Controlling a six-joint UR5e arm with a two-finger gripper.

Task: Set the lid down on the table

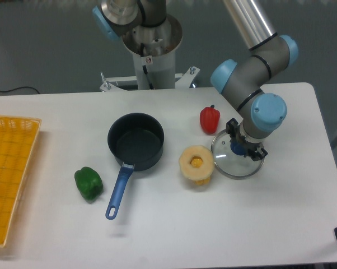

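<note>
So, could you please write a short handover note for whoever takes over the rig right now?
Claw: closed on the blue knob of the lid, as far as this view shows.
Lid: right of the saucepan, beside the yellow corn piece and below the red pepper, low over the table; contact with the surface cannot be confirmed.
Done: lid is off the saucepan and carried to a bare spot.
Left: set it flat, open the claw, retreat upward.

From my console, the round glass lid (237,161), thin metal rim and blue knob, sits level toward the right of the smooth white table (213,224).
</note>
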